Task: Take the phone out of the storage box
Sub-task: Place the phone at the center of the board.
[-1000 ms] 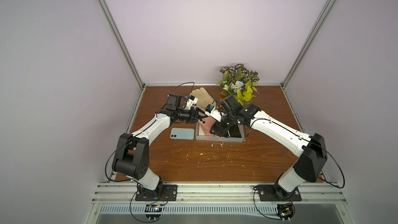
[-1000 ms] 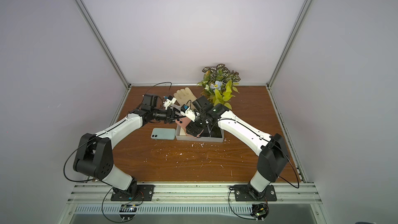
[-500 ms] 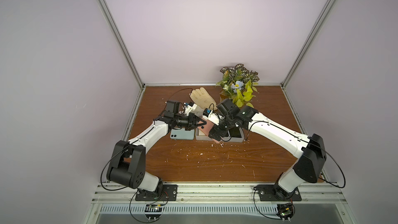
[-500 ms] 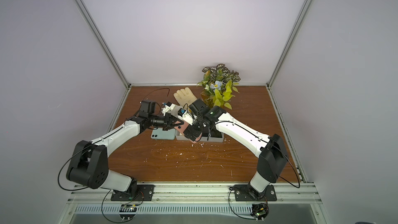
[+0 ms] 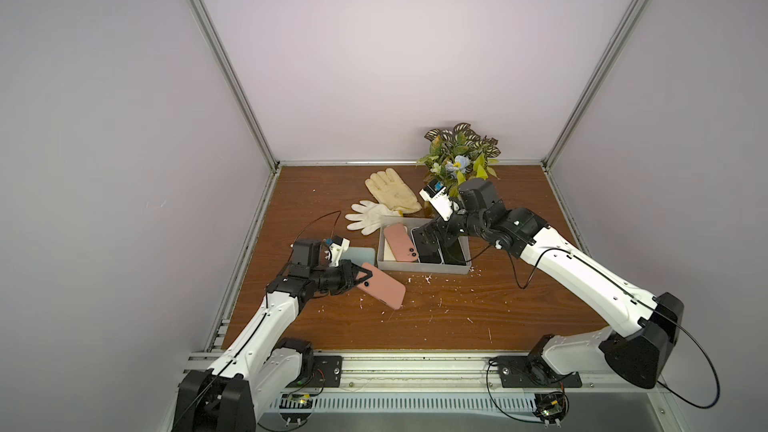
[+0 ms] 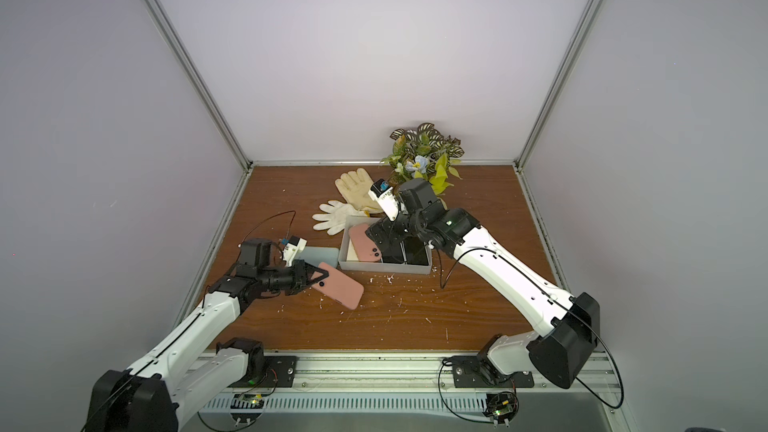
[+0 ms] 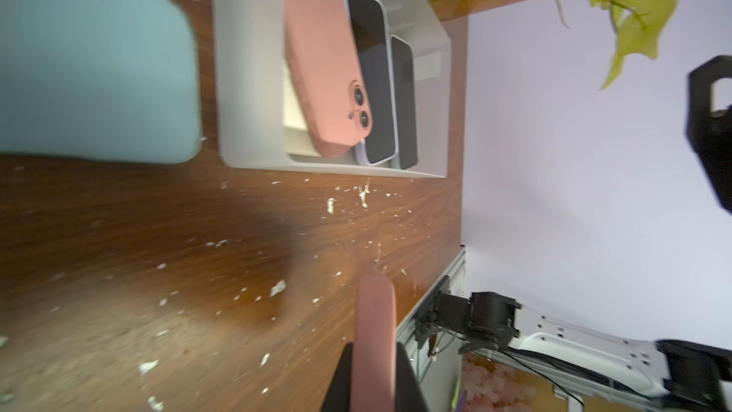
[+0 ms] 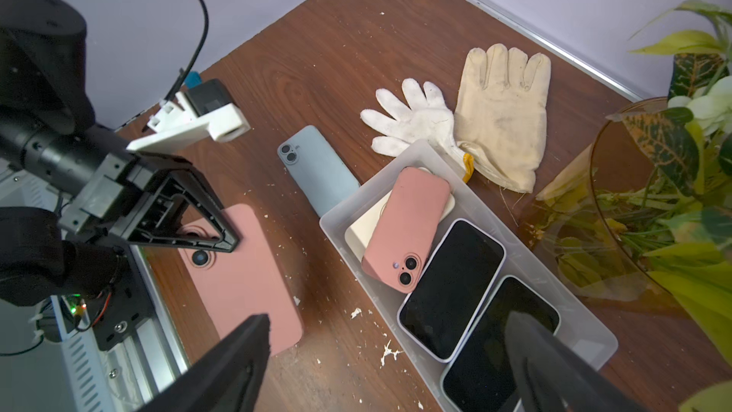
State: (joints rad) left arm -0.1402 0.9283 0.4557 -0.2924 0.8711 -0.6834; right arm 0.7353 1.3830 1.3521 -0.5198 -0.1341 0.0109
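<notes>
The left tool (image 5: 360, 274) clamped a pink phone (image 5: 384, 286) clear of the storage box (image 5: 424, 278), just over the table (image 5: 457, 317); the right tool (image 5: 428, 238) gaped empty above the box. Likely next: a gentle set-down.

Phone (image 5: 384, 286) in my black left gripper (image 5: 361, 276): salmon pink. Storage box (image 5: 424, 278): translucent light grey. Table (image 5: 457, 317): brown wood grain, white flecks.

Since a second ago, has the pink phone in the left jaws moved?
Yes. The pink phone left the storage box, moving toward the front rail.
</notes>
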